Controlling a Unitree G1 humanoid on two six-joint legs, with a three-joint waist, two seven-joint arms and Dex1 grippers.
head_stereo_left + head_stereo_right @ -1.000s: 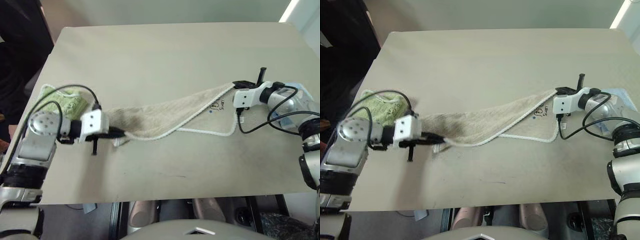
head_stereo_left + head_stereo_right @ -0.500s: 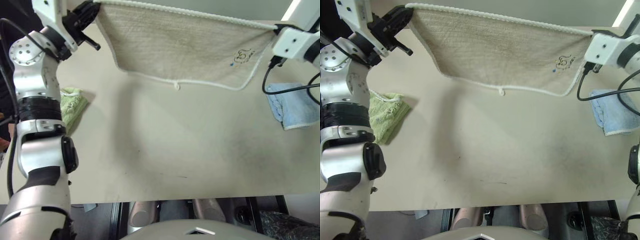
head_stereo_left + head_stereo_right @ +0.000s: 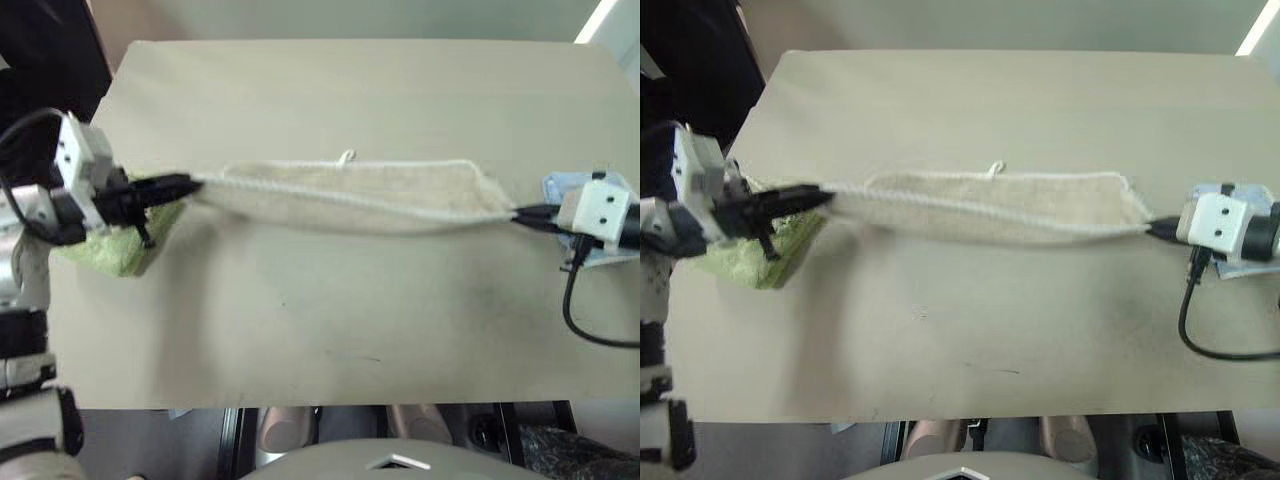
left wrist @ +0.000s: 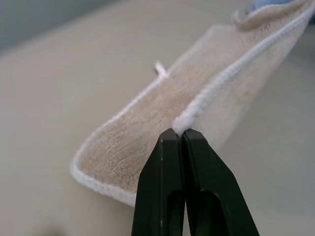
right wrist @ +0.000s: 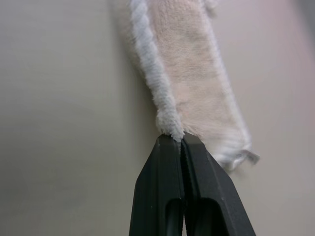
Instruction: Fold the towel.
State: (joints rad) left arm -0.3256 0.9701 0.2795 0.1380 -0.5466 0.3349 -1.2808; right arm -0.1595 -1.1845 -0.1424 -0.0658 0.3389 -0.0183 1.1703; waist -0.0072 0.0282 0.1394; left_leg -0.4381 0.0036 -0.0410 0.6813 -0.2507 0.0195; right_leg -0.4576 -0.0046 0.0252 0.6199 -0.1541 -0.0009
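The towel [image 3: 350, 195] stretches as a long narrow band across the middle of the table [image 3: 330, 320], running from nine o'clock to three o'clock; its far long edge rests on the tabletop, with the small white loop [image 3: 346, 156] poking out toward twelve o'clock near the middle; the near corded edge sags slightly between the two arms. At the nine o'clock end the left gripper [image 3: 183, 183] has its black fingers clenched on the towel's corded corner; the left wrist view shows the two fingers [image 4: 170, 182] pressed flat together with the white cord pinched at their tips [image 4: 183, 129]. At the three o'clock end the right gripper [image 3: 522, 213] is likewise clamped on the opposite corner; in the right wrist view the fingers [image 5: 170, 187] meet on the cord, the cloth running away from them over the table. A light green terry towel [image 3: 115, 245] lies under the left gripper at the table's nine o'clock edge; a light blue folded towel [image 3: 560, 186] sits at the three o'clock edge, partly hidden behind the right gripper's white housing.
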